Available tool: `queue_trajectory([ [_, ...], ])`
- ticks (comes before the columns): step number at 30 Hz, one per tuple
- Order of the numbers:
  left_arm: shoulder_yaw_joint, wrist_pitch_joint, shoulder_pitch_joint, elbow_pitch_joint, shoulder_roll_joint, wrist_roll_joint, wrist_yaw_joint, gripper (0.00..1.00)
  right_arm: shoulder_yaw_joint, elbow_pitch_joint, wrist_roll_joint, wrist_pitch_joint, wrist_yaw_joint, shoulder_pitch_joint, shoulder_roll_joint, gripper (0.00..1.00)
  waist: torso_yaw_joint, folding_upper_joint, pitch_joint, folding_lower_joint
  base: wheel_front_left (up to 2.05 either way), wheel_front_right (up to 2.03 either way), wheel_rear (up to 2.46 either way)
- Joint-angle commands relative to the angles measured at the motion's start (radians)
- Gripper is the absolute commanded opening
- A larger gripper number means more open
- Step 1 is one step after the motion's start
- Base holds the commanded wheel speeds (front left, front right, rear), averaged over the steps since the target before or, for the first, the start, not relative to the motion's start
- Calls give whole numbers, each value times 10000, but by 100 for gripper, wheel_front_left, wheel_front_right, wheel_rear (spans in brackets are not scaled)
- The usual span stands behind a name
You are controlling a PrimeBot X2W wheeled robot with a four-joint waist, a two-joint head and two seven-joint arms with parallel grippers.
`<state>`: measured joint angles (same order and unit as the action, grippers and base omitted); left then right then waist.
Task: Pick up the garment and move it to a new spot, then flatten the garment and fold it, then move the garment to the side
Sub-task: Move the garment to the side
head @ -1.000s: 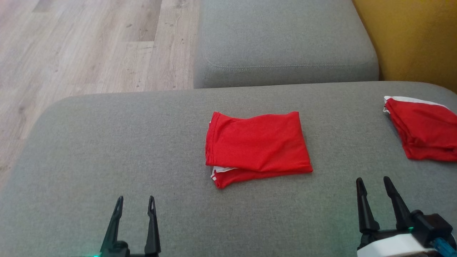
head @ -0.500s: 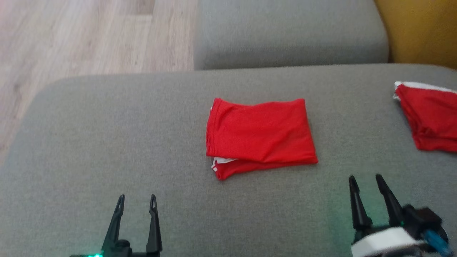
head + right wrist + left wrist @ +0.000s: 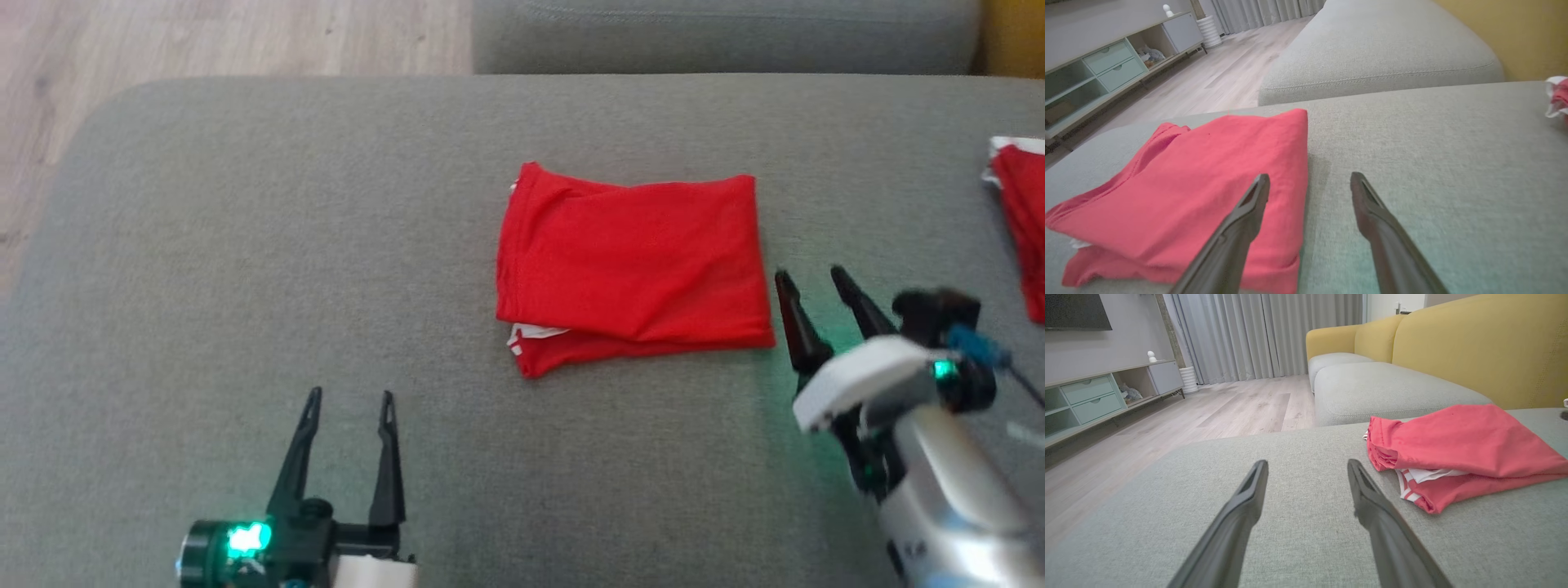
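Hovering right of the folded red garment (image 3: 633,261), centred on the grey cushion (image 3: 245,245), your right gripper (image 3: 810,275) is spread wide, empty, likely to grab that edge; left gripper (image 3: 350,394), wide, idles well apart.

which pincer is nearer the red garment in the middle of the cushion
Right. The right pincer sits beside the right edge of the garment; the left pincer is farther off, nearer the robot and leftward.

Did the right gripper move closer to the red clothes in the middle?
Yes. The right gripper went forward and left, toward the folded red garment: it was short of the near right corner, now beside the right edge.
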<state>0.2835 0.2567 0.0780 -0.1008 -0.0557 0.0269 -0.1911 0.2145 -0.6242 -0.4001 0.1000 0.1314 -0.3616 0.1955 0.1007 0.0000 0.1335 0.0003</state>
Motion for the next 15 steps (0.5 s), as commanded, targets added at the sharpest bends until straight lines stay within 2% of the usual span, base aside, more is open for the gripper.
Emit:
queue_trajectory([
  [1,-230,51,-437,253,53,32,-66,100,196,207,-43,-2,-7,-286,22,100,111,0,66,-3,0,0,0],
  [11,22,51,-624,153,54,159,-164,100,246,-2694,-920,-684,-7,-1743,-612,100,602,0,167,-3,0,0,0],
  [12,36,51,-633,142,54,167,-165,100,305,-2930,-965,-704,-7,-1823,-673,91,631,0,170,-3,0,0,0],
  [14,62,51,-646,127,54,177,-171,100,407,-3324,-1041,-636,-7,-1969,-755,18,670,0,180,-3,0,0,0],
  [15,71,51,-650,122,54,180,-175,100,474,-3496,-1044,-576,-7,-2034,-771,0,681,0,183,-3,0,0,0],
])
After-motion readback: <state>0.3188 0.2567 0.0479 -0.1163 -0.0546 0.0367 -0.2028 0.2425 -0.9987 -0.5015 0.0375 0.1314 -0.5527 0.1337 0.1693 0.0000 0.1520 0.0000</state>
